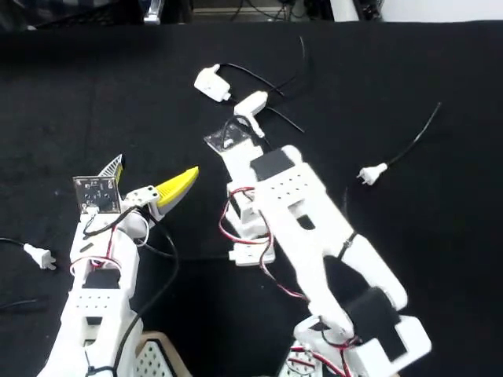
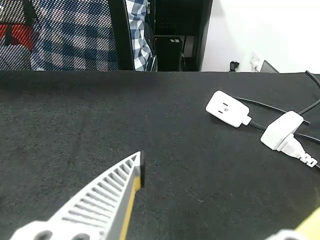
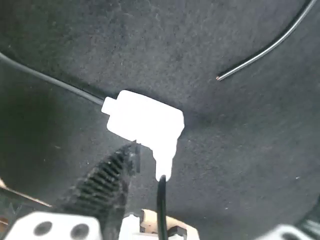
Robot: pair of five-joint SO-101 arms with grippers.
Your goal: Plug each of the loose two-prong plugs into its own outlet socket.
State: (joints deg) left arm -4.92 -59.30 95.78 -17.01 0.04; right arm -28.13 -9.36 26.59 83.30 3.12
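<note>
The right pincer [image 1: 240,132] is held low over the nearer socket [image 3: 145,119] on the black desk [image 1: 440,259], and its fingers are spread. A plug [image 3: 166,152] is seen joined to this socket. It appears to be pushed fully in, although the prongs themselves are hidden. The black ribbed finger [image 3: 107,177] is placed just beside the plug and nothing is pinched. This is judged to be a release, or a check that the plug is seated. The cord [image 3: 161,200] of the plug is led back under the wrist.

The other socket [image 2: 227,108] is lying just beyond the nearer one, toward the far edge of the desk, with a plug already in its far side.

The left pincer [image 1: 157,166] is held above bare desk, spread wide and empty, and it is turned toward the two sockets. It is likely parked there so that room is left for the other arm.

Two plugs are not yet served. The first loose plug [image 1: 372,173] is lying well apart on the right arm's side, and the second loose plug [image 1: 39,256] is lying near the left arm. A white block [image 1: 251,255] is half covered by the right arm, and it cannot be told what it is.
</note>
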